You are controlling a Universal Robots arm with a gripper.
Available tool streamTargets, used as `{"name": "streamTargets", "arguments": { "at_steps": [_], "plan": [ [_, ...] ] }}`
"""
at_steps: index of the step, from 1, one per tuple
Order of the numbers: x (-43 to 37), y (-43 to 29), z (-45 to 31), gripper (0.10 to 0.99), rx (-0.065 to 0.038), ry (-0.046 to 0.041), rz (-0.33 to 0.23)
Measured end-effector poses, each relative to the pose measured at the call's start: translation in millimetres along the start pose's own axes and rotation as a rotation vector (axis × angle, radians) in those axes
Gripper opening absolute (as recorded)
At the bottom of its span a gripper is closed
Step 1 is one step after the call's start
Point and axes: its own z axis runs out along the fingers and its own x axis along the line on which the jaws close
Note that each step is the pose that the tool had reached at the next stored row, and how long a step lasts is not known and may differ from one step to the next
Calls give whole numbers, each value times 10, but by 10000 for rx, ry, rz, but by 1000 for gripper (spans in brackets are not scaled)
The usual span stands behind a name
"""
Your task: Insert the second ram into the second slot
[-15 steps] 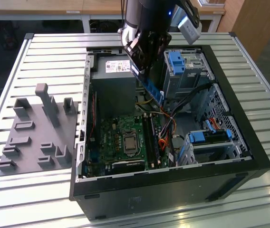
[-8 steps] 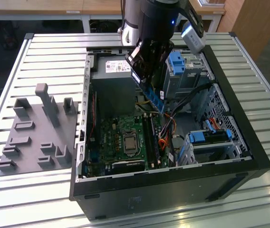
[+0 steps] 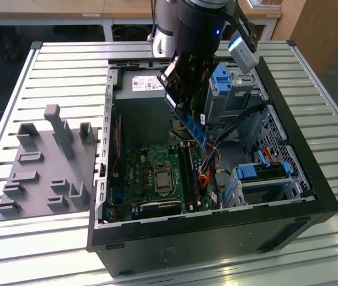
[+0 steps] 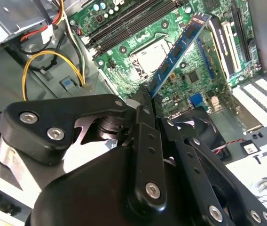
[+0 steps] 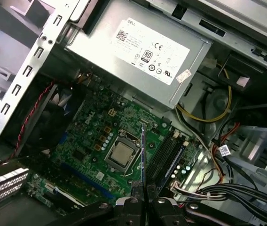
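Observation:
My gripper [image 3: 186, 114] hangs inside the open computer case, shut on the second ram [image 3: 195, 129], a thin blue stick. In the second wrist view the ram [image 4: 178, 49] slants out from the gripper [image 4: 147, 92] over the green motherboard [image 4: 194, 75]. In the first wrist view I see the ram [image 5: 143, 155] edge-on, rising from the closed fingers [image 5: 134, 203]. It is held in the air above the board, close beside the CPU socket [image 5: 121, 155]. The black memory slots [image 5: 168, 153] lie just past it, apart from it. I cannot tell which one is the second slot.
A silver power supply [image 5: 143, 47] fills the case's far end. Yellow and red cables [image 5: 213, 117] run beside the slots. Drive bays with blue latches [image 3: 222, 77] stand on the exterior view's right. A grey fixture plate [image 3: 44, 167] lies on the table outside the case.

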Motion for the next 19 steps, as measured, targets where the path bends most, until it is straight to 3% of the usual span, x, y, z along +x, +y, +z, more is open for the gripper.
{"name": "streamTargets", "arguments": {
  "at_steps": [19],
  "plan": [
    [-5,-3,9,137,-90,-52,1448]
  ]
}}
